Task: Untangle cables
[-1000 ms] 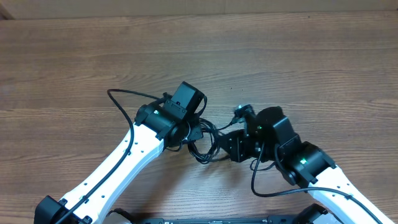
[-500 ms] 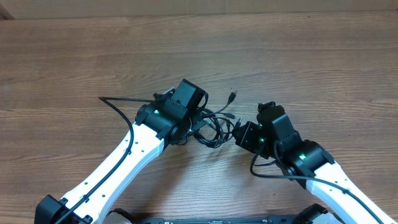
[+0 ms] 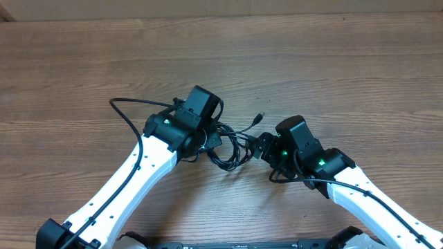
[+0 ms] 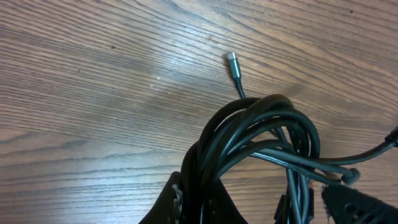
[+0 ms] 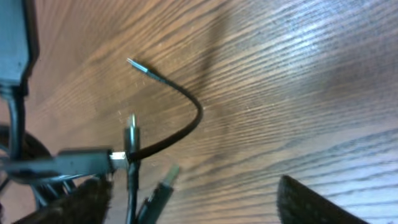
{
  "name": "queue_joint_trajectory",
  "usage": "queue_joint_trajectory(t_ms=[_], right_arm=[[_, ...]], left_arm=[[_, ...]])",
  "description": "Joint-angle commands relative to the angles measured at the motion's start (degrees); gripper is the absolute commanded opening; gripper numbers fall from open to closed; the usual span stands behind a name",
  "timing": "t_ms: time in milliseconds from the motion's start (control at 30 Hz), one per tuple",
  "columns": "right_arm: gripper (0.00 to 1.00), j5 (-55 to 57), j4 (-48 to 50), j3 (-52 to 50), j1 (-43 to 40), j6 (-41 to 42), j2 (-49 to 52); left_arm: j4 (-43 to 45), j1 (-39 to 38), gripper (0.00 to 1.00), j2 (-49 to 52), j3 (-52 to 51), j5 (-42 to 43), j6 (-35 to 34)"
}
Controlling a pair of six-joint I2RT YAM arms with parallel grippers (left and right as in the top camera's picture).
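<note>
The cables (image 3: pixel 232 146) form a tangled black bundle between my two arms in the overhead view, with one plug tip (image 3: pixel 261 116) sticking out to the upper right. My left gripper (image 3: pixel 206 142) is shut on the bundle's left side. In the left wrist view the looped cables (image 4: pixel 261 140) rise out of the closed left gripper (image 4: pixel 205 202), and a silver plug tip (image 4: pixel 233 62) hangs above the wood beyond. My right gripper (image 3: pixel 258 149) stands open at the bundle's right edge. The right wrist view shows plug ends (image 5: pixel 163 182) and a thin curved cable (image 5: pixel 186 127) between its spread fingers (image 5: pixel 311 202).
The wooden table (image 3: pixel 332 76) stretches wide behind and to both sides. The left arm's own thicker black cable (image 3: pixel 128 114) loops out to the left. A similar thick cable (image 3: pixel 280 176) curls beside the right wrist.
My right gripper has opened and moved down, close to the bundle. The left arm has shifted slightly left with the cables still held, and the plug tip has moved a little.
</note>
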Motion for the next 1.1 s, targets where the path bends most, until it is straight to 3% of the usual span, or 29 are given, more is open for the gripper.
queue_joint_trajectory(t_ms=[0,1067], right_arm=[[1.0,0.83,0.2,0.79,-0.35,0.26,0.02],[1.0,0.85,0.22,0.79,-0.35,0.24,0.02]], left_arm=[[-0.68,0.31,0.04,-1.68,0.74,0.52,2.93],[-1.62,0.17,0.04,-1.66,0.72,0.48,4.9]])
